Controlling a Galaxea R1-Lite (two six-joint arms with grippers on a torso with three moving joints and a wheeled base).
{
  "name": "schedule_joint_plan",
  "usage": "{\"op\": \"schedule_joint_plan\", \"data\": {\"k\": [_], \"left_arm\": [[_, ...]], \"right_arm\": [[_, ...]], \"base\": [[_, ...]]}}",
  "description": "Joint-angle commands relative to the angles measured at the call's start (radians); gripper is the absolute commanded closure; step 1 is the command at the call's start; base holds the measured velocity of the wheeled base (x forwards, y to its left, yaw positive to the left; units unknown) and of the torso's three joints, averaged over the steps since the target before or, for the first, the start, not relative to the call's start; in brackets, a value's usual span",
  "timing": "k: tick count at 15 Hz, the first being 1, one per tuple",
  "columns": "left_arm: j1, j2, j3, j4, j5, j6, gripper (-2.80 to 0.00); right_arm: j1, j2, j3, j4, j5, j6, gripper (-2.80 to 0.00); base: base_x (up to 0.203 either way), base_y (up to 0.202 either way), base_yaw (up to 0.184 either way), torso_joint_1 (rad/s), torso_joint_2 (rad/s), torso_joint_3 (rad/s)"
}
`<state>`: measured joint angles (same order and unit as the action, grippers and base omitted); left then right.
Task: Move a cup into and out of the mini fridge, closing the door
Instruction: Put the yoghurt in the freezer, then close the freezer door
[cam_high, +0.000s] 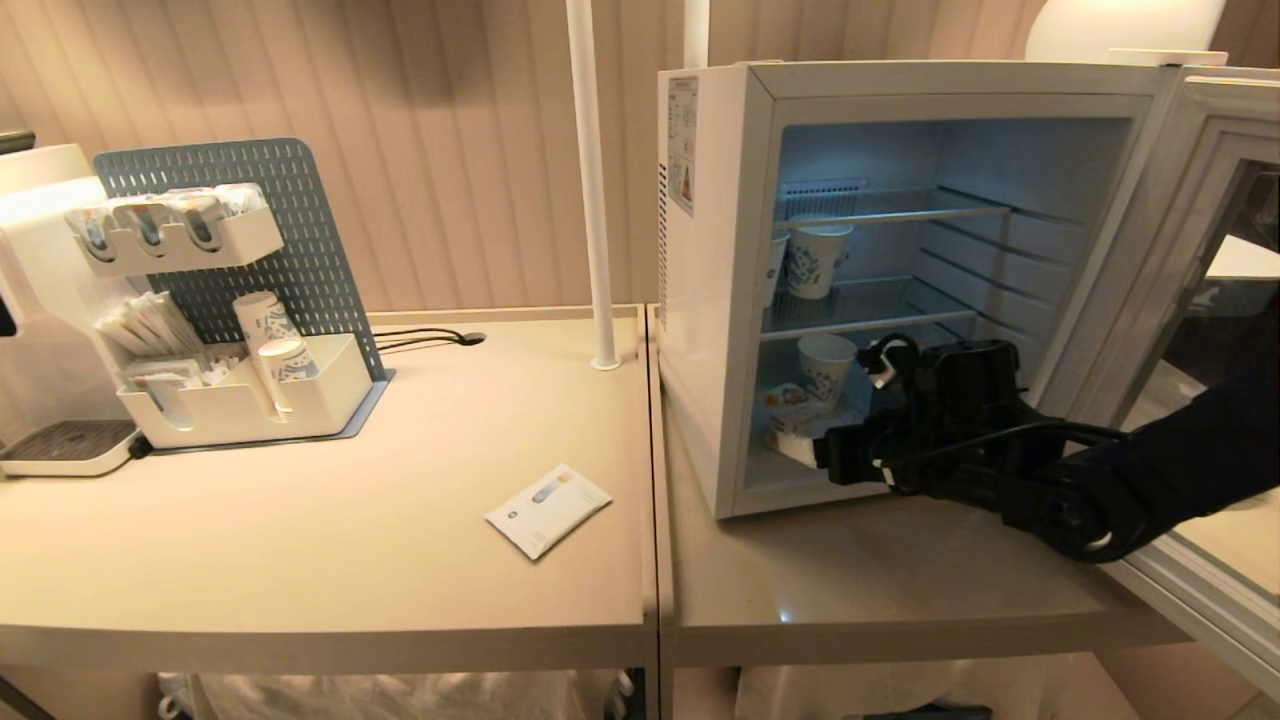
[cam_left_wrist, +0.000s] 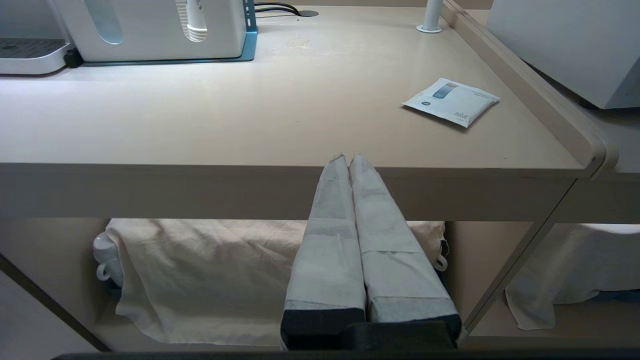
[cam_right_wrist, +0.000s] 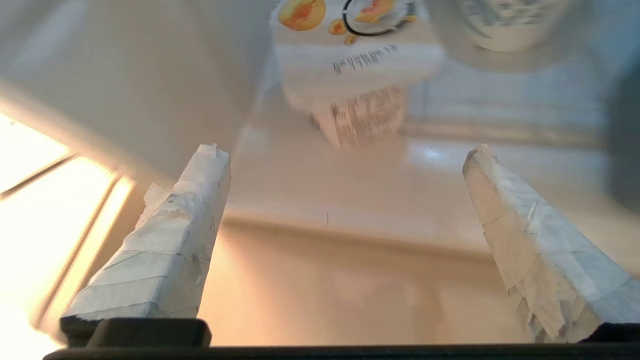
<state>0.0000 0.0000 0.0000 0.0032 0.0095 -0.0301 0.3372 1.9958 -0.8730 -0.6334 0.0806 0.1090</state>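
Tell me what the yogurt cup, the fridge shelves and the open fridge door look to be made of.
The cup: probably thin white plastic, with a glossy printed label and a fruit-printed lid, likely foil. The shelves inside the mini fridge: flat clear panels with a pale front trim, apparently glass or clear plastic. The door: a pale smooth frame, plastic or painted metal, around a dark reflective pane, seemingly glass.

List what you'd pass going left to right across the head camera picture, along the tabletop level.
coffee machine drip tray → white organizer with paper cups → flat white sachet → mini fridge → cup → right end effector → door
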Motion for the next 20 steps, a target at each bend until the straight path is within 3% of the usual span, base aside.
{"op": "schedule_joint_plan", "data": {"k": [1, 5, 6, 9, 13, 18, 20], "left_arm": [[0.0, 0.002, 0.002, 0.0, 0.001, -0.001, 0.0], [0.0, 0.002, 0.002, 0.0, 0.001, -0.001, 0.0], [0.0, 0.002, 0.002, 0.0, 0.001, -0.002, 0.0], [0.0, 0.002, 0.002, 0.0, 0.0, -0.001, 0.0], [0.0, 0.002, 0.002, 0.0, 0.0, -0.001, 0.0], [0.0, 0.002, 0.002, 0.0, 0.001, -0.001, 0.0], [0.0, 0.002, 0.002, 0.0, 0.001, -0.001, 0.0]], "right_arm": [[-0.004, -0.168, 0.103, -0.022, 0.0, 0.001, -2.8], [-0.005, -0.496, 0.309, -0.029, -0.017, -0.003, -2.8], [-0.005, -0.585, 0.358, -0.01, -0.056, -0.003, 0.0], [0.002, -0.815, 0.451, 0.1, -0.277, -0.003, 0.0], [0.025, -1.174, 0.492, 0.32, -0.445, -0.01, 0.0], [0.032, -1.628, 0.565, 0.466, -0.48, -0.14, 0.0], [0.02, -1.718, 0.654, 0.498, -0.497, -0.198, 0.0]], "base": [[0.0, 0.0, 0.0, 0.0, 0.0, 0.0], [0.0, 0.0, 0.0, 0.0, 0.0, 0.0], [0.0, 0.0, 0.0, 0.0, 0.0, 0.0], [0.0, 0.0, 0.0, 0.0, 0.0, 0.0], [0.0, 0.0, 0.0, 0.0, 0.0, 0.0], [0.0, 0.0, 0.0, 0.0, 0.0, 0.0], [0.0, 0.0, 0.0, 0.0, 0.0, 0.0]]}}
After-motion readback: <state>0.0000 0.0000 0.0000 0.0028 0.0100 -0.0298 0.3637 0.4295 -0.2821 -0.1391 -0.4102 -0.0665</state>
